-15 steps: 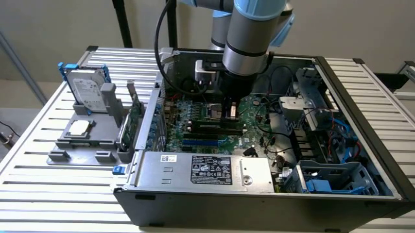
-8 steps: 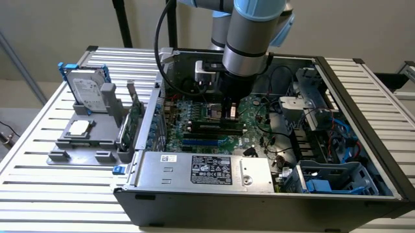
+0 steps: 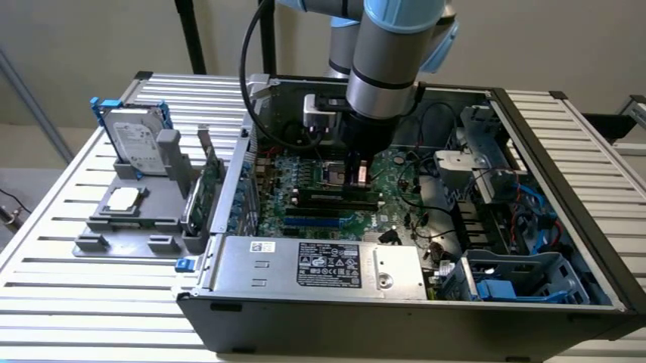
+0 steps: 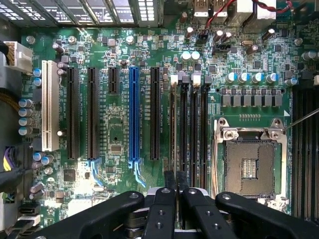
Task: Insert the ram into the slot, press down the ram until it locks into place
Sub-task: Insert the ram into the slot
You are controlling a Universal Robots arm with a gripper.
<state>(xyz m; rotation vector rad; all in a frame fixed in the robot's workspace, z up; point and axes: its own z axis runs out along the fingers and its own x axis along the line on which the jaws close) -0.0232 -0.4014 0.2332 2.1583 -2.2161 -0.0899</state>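
Gripper (image 4: pixel 175 175) closed, over ram (image 4: pixel 172 124) — inside case (image 3: pixel 404 306)

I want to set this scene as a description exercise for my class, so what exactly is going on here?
A single robot arm reaches down into an open computer case, with its gripper low over the motherboard, beside the CPU socket. The ram appears to stand edge-on in the slot, the one of that group farthest from the socket. The gripper sits right over one end of the ram. Whether the ram has locked into place cannot be told.
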